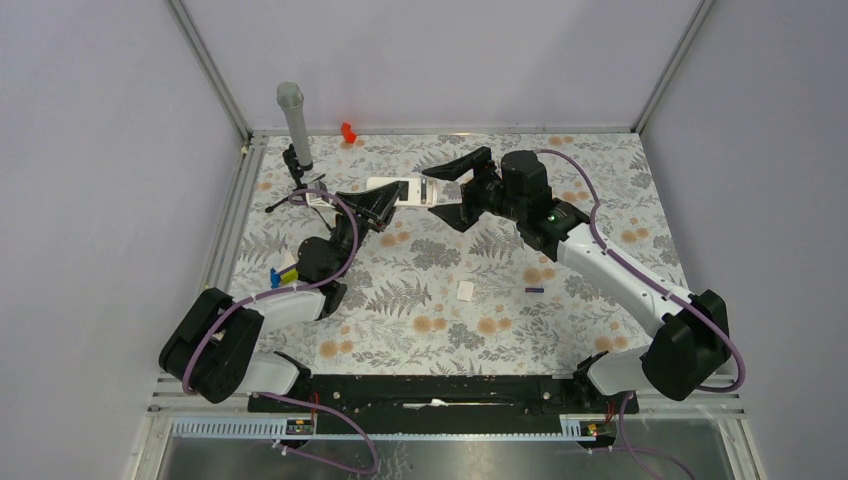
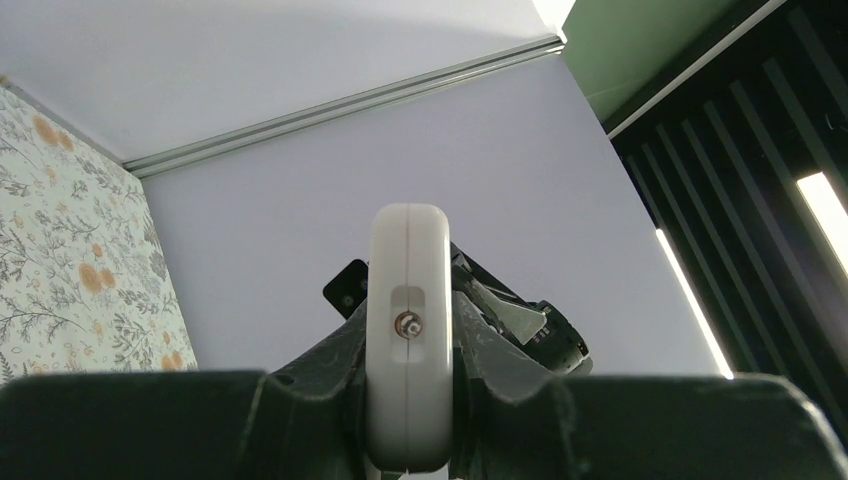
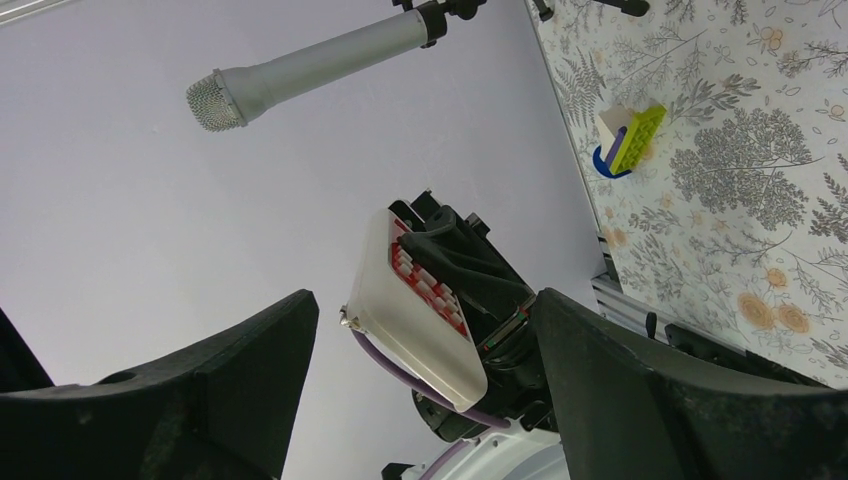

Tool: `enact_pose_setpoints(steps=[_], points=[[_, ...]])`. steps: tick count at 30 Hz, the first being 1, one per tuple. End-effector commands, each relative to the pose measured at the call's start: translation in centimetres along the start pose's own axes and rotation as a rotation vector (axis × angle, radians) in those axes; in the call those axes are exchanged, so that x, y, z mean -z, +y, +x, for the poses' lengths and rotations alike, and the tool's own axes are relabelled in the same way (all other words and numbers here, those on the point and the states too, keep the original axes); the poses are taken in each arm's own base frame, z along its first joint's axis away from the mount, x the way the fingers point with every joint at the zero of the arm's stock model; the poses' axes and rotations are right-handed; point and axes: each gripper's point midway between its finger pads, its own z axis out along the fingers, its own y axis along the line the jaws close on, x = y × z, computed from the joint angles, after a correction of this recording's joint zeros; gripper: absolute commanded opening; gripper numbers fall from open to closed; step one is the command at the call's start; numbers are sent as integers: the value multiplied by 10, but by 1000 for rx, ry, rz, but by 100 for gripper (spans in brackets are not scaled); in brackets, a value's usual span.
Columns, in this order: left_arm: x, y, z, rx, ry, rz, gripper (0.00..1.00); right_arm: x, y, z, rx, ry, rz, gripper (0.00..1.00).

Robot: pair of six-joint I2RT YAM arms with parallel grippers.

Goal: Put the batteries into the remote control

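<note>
My left gripper (image 1: 383, 203) is shut on the remote control (image 1: 398, 189) and holds it above the table at the back centre. In the left wrist view the white remote (image 2: 408, 330) stands end-on, clamped between my fingers (image 2: 500, 370). My right gripper (image 1: 440, 190) is open and faces the remote's free end, one finger on each side, apart from it. In the right wrist view the remote's red button face (image 3: 425, 285) shows between my open fingers (image 3: 230, 375). The purple battery (image 1: 535, 290) lies on the table. The dark battery is in the remote's open compartment.
The small flat white cover piece (image 1: 465, 290) lies mid-table. A yellow-green toy-brick piece with white and blue parts (image 1: 284, 272) lies at the left, also in the right wrist view (image 3: 630, 140). A microphone on a stand (image 1: 293, 122) rises at the back left. A small red object (image 1: 348, 130) sits by the back wall.
</note>
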Motion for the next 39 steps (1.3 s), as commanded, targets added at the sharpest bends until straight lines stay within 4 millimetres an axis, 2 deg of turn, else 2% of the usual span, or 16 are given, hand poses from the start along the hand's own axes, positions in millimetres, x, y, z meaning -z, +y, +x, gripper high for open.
enact_pose_setpoints(steps=[1,10,28,39], points=[[-1,-35,-2,-13,1,132,0,3,30,6,14,5,-87,85],[-2,-35,-3,-17,-4,132,0,0,28,7,13,21,-82,73],[-4,-34,-4,23,-8,126,0,0,26,10,3,34,-82,59],[-4,-40,-6,50,-15,139,0,1,21,9,-17,35,-87,46]])
